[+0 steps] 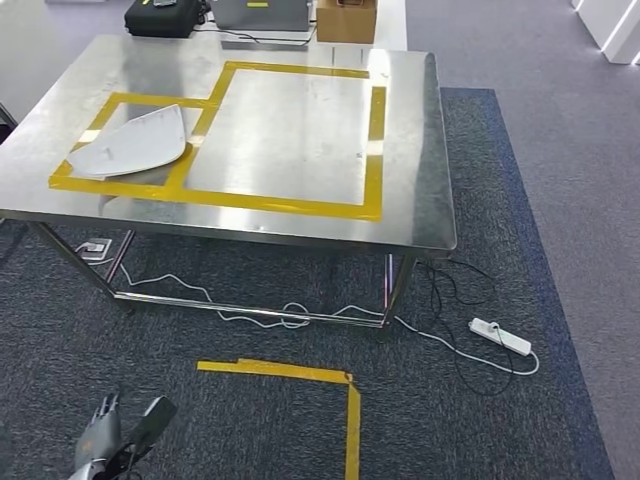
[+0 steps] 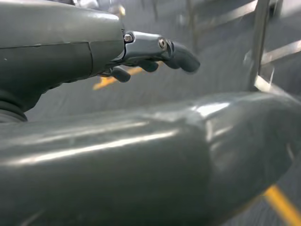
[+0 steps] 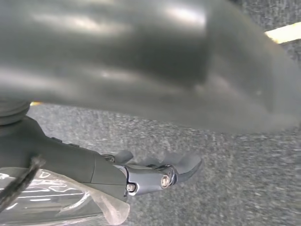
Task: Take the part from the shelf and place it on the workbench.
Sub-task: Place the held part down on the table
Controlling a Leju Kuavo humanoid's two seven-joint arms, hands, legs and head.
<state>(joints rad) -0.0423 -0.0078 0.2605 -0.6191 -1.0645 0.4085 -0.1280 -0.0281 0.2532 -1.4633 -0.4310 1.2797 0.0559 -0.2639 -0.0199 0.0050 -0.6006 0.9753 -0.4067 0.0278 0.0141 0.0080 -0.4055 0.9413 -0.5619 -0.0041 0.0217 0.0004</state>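
The white curved part (image 1: pixel 136 142) lies flat on the steel workbench (image 1: pixel 287 140), inside the smaller yellow-taped area at its left. The larger taped square beside it holds nothing. My left hand (image 1: pixel 119 436) hangs low at the near left, well below the tabletop, its fingers (image 2: pixel 152 47) stretched out and holding nothing. My right hand (image 3: pixel 106 169) hangs over grey carpet with its fingers (image 3: pixel 167 172) extended and nothing between them and the thumb. A clear plastic film (image 3: pixel 71 202) shows beside the right wrist.
A white power strip (image 1: pixel 500 337) and loose cables lie on the carpet under and right of the bench. A yellow tape corner (image 1: pixel 352 400) marks the floor in front. A black case (image 1: pixel 162 15) and a cardboard box (image 1: pixel 346 20) sit beyond the bench's far edge.
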